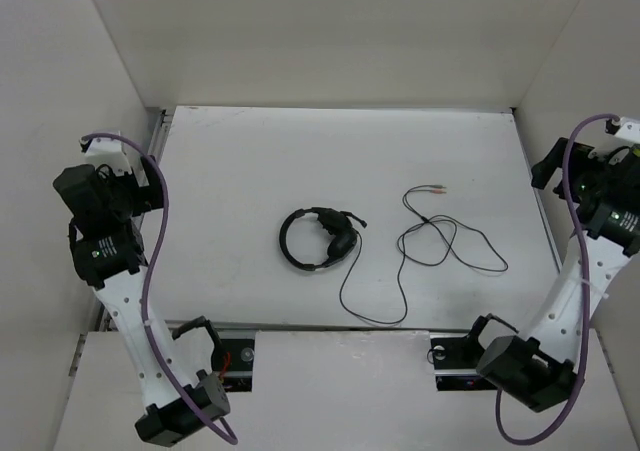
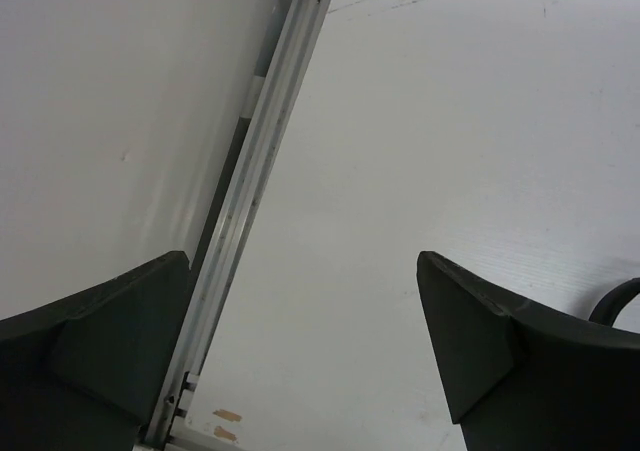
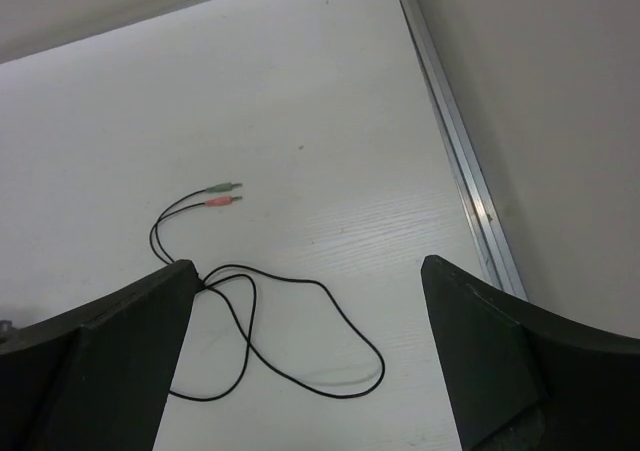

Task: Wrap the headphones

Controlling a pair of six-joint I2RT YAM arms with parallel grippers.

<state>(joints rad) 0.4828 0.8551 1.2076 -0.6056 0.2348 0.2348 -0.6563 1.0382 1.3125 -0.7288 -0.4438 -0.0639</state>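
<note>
You've got the headphones (image 1: pixel 318 239) lying flat near the middle of the table (image 1: pixel 230 171), slightly toward the near edge, headband a round loop w/ the earcups bunched at its right side. The cord (image 1: pixel 440 243) lies unwrapped: from the earcups it runs toward you, curves right along the near side, then climbs and sprawls in loose overlapping loops to the right of the headset. It ends in two plugs (image 3: pixel 222 193) side by side, tips pointing right, farther back than the loops (right wrist cam shows one greenish, one pinkish). Your left gripper (image 2: pixel 303 271) has its fingers spread wide w/ nothing between them; it looks down at bare tabletop and the metal rail (image 2: pixel 255 161) along the table's left edge, next to the white wall. A black curved bit (image 2: pixel 615 296) peeks out past its right-hand finger, can't tell what it is. Your right gripper (image 3: pixel 308 263) is spread wide too and holds nothing; it hangs off to the right of the cord loops, not touching them, w/ one loop passing behind its left-hand finger in that view. In the top view both arms sit folded out at the table's left and right sides, well apart from the headset
</note>
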